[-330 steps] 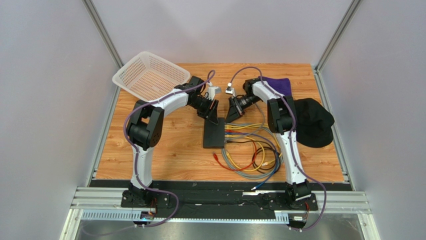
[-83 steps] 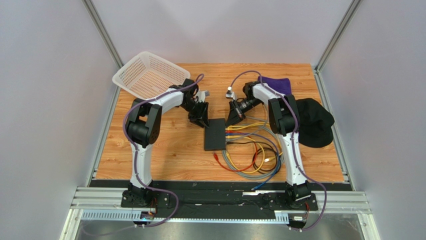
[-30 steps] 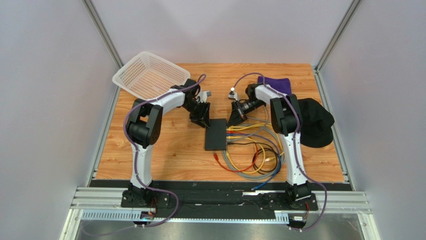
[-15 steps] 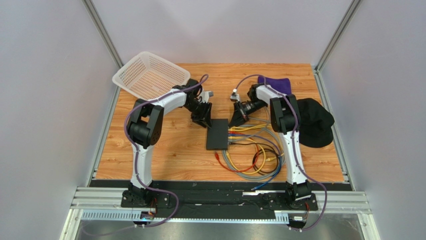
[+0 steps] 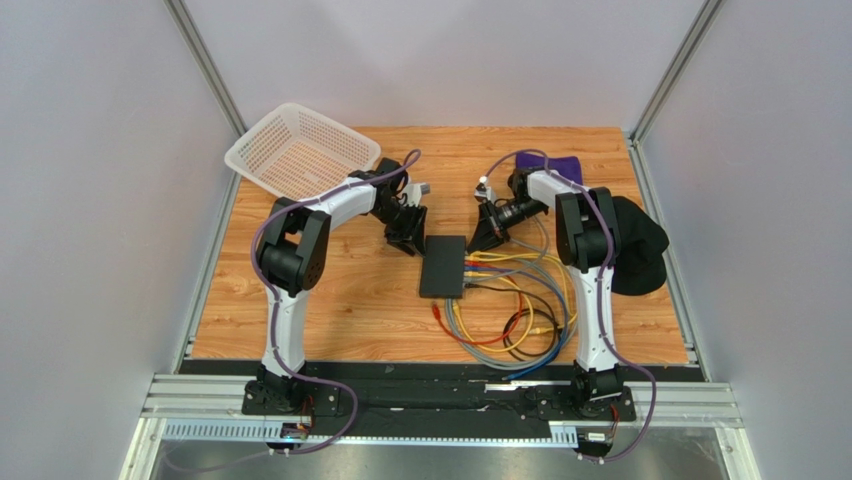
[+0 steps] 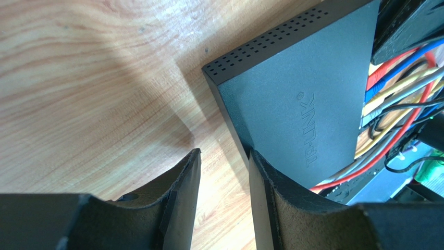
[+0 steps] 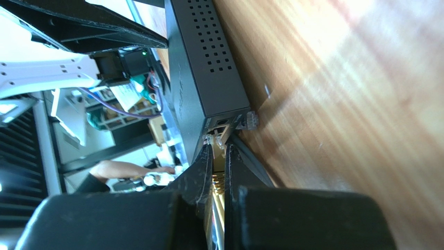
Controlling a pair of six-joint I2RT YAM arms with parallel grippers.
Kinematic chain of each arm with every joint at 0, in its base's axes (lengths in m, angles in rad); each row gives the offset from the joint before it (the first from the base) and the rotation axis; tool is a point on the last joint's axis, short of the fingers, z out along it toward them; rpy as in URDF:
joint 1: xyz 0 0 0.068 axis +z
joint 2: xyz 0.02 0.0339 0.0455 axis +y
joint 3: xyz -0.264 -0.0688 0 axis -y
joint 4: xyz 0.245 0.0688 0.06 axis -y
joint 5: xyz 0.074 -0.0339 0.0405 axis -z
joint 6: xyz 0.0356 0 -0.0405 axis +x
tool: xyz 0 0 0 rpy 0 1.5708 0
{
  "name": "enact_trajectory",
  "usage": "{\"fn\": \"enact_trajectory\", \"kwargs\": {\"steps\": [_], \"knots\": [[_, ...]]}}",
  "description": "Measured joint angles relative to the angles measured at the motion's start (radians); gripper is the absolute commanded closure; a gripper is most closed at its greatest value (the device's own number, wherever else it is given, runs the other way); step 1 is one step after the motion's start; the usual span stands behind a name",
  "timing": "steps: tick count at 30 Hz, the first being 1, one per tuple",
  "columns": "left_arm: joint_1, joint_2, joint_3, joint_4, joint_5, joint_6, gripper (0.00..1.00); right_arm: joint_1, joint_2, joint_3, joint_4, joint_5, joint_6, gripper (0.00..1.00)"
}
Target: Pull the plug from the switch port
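Right hand (image 5: 489,231) (image 7: 218,151) is clamped shut on a clear plug (image 7: 217,136) at the end socket of the switch (image 5: 443,266). A yellow cable (image 7: 217,205) runs back between its 2 fingers.

Left hand (image 5: 408,235) (image 6: 223,161) stands partly open at the opposite far corner of the switch (image 6: 297,99). 1 finger (image 6: 263,198) presses against the box's side edge, and bare wood shows in the gap between the fingers.

The switch lies flat near the middle of the table (image 5: 330,290), between the 2 hands. A tangle of yellow, red, blue, grey and black cables (image 5: 505,310) spills from its right edge toward the near side.

A white basket (image 5: 295,150) sits at the far left corner, and a black cap (image 5: 640,245) lies by the right edge.
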Motion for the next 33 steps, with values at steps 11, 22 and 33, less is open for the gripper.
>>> {"fn": "enact_trajectory", "kwargs": {"steps": [11, 22, 33], "knots": [[-0.001, 0.008, 0.018, -0.003, 0.001, 0.009, 0.39, 0.014, 0.029, 0.135, -0.098, 0.126, -0.071, 1.0], [0.042, 0.008, -0.04, 0.041, 0.188, 0.081, 0.35, 0.045, 0.084, 0.188, -0.095, 0.072, -0.042, 1.0], [-0.026, 0.03, 0.055, -0.058, 0.01, 0.06, 0.45, 0.055, 0.097, 0.221, -0.106, 0.089, -0.036, 0.99]]}}
